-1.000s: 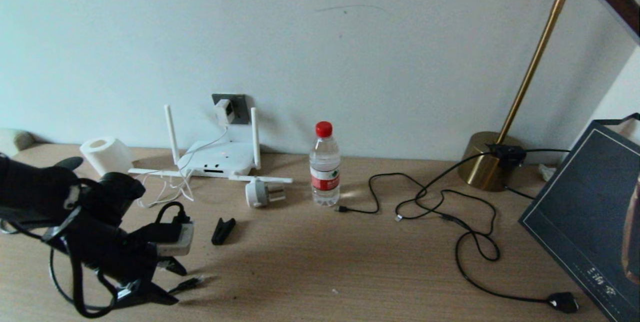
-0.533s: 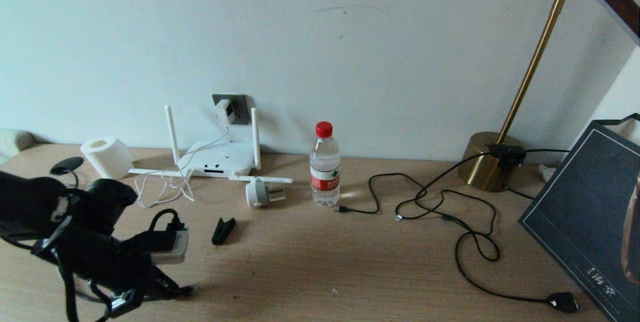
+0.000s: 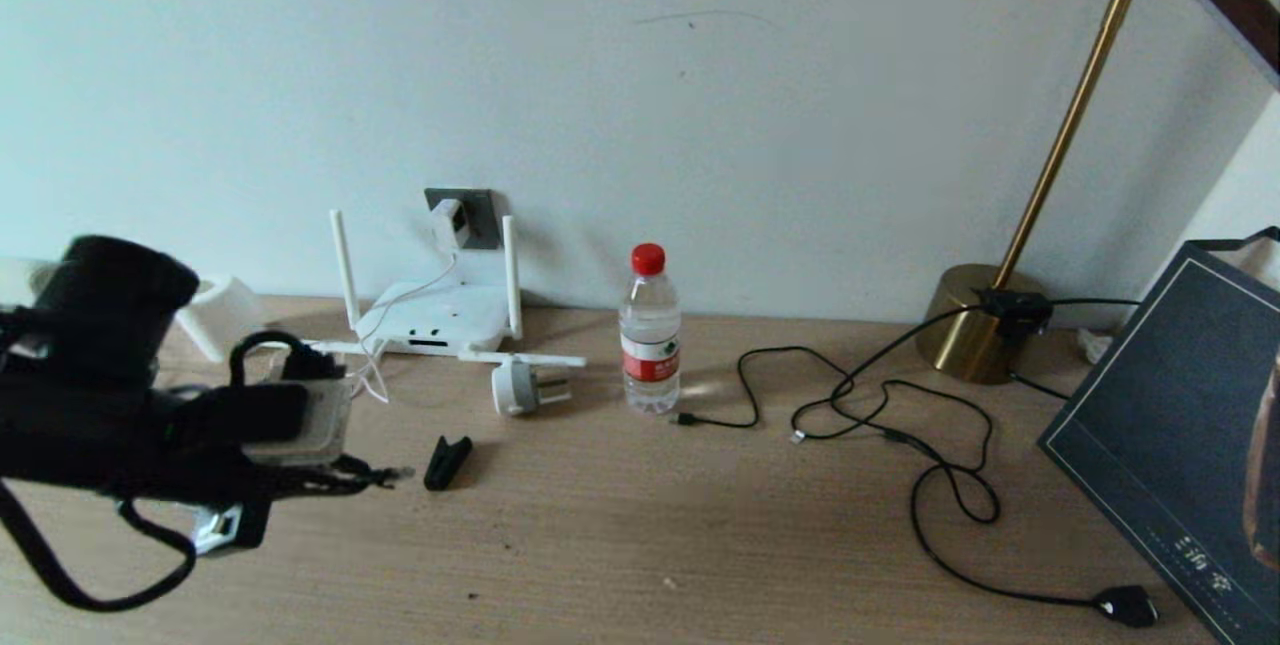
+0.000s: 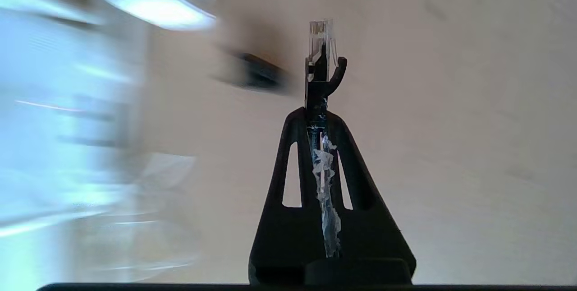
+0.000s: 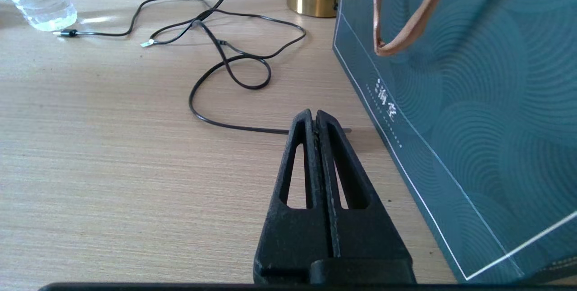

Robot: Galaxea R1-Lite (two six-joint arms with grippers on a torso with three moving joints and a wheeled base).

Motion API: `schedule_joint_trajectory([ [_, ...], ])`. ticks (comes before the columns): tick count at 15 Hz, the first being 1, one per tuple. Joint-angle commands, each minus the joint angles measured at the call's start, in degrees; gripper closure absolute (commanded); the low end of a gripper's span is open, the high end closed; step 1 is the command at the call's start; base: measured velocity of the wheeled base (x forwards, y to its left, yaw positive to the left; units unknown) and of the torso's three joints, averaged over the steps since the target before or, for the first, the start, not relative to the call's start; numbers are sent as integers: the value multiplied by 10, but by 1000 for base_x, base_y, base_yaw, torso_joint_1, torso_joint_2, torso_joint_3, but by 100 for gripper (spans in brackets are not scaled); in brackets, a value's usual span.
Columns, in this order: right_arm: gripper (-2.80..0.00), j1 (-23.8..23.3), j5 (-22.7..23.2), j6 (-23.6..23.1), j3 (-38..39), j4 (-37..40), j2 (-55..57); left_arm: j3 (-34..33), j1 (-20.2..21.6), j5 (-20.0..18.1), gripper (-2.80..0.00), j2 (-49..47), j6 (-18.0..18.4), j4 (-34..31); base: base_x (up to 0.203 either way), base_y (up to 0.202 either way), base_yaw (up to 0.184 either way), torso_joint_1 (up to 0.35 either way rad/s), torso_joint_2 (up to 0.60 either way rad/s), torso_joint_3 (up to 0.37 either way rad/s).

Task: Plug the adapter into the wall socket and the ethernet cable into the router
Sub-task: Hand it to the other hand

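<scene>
— Where are we?
— Adapter [image 3: 447,222] sits in the wall socket [image 3: 474,208] above the router [image 3: 445,317]. My left gripper [image 4: 318,115], clenched on the ethernet cable [image 4: 321,52], hangs left of the router; right gripper [image 5: 315,122] closed, empty.
— Next?
— I'd line the connector up with a port.

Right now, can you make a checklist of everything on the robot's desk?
Surface: wooden desk.
Job's things: adapter in wall socket; router below; ethernet cable unplugged.
Clutter: water bottle, round plug, black clip, paper roll.
Claws: left claw shut on ethernet cable; right claw shut, empty.
Cables: thin black cords.
Surroundings: brass lamp, teal bag.
</scene>
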State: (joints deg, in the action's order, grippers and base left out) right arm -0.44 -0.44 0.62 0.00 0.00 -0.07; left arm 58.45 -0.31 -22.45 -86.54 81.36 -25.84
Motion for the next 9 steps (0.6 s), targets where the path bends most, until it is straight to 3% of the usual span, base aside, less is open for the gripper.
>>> schedule_joint_trajectory([
  [1, 0, 0, 0, 0, 0, 0, 1, 18, -25, 9, 0, 82, 4, 69, 0, 0, 0, 0, 0, 0],
  [3, 0, 0, 0, 0, 0, 0, 1, 0, -35, 17, 0, 99, 5, 157, 0, 0, 0, 0, 0, 0],
  [5, 0, 0, 0, 0, 0, 0, 1, -18, -58, 22, 0, 103, 4, 177, 0, 0, 0, 0, 0, 0],
  [7, 0, 0, 0, 0, 0, 0, 1, -21, -70, 73, 0, 107, 0, 196, 0, 0, 0, 0, 0, 0],
  [9, 0, 0, 0, 0, 0, 0, 1, -38, -78, 97, 0, 122, -6, 253, 0, 0, 0, 0, 0, 0],
])
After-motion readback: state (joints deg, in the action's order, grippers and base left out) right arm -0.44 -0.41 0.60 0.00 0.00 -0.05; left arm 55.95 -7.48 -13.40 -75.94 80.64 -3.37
